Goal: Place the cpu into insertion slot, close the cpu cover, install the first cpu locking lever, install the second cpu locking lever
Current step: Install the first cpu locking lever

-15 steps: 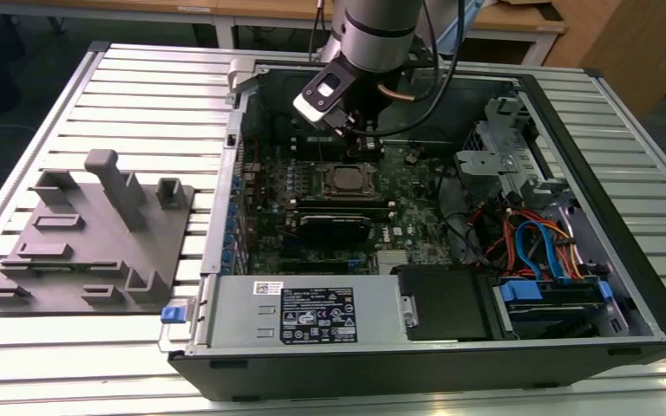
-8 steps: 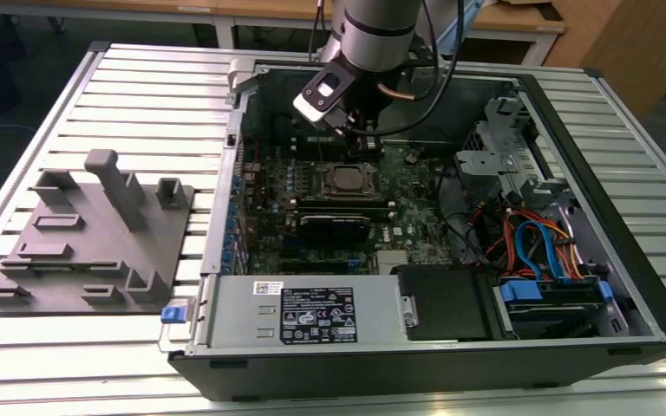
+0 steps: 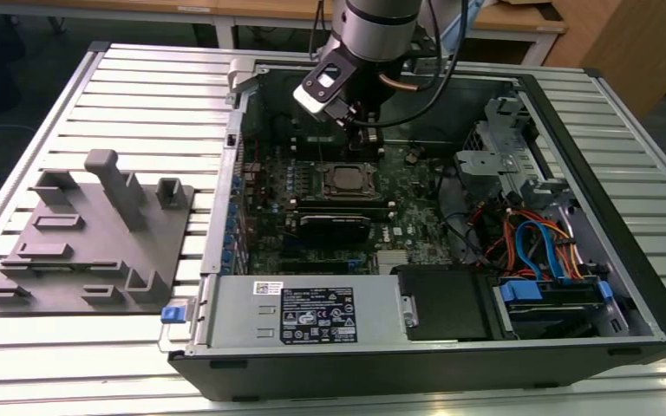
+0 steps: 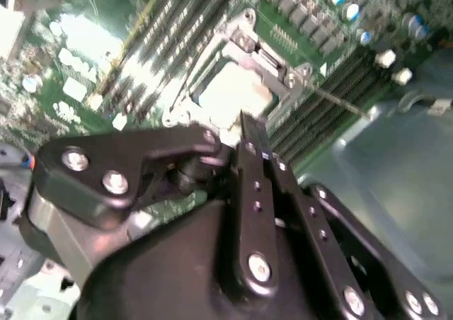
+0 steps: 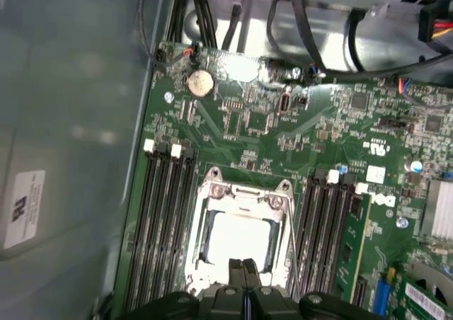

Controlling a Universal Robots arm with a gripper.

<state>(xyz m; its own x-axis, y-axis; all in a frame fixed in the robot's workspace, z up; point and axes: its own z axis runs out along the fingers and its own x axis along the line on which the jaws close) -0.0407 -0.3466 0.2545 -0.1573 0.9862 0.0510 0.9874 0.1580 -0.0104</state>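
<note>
Pincer (image 5: 244, 265) closed, empty, above the cpu (image 5: 237, 236).
The chip lies just beneath your tips, framed by the cpu cover (image 5: 244, 191).

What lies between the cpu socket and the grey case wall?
In the first wrist view, a row of long black memory slots lies between the cpu socket and the grey case wall.

Exterior view: high up, well back, looks down over the slatted worktop (image 3: 90, 95) into the open case (image 3: 426, 373). Both wrist views ride close above the motherboard (image 5: 241, 122), facing down past my pincer (image 5: 244, 265). All three share the socket (image 3: 349, 180); wrist views also share the memory slots (image 5: 164, 214).
</note>
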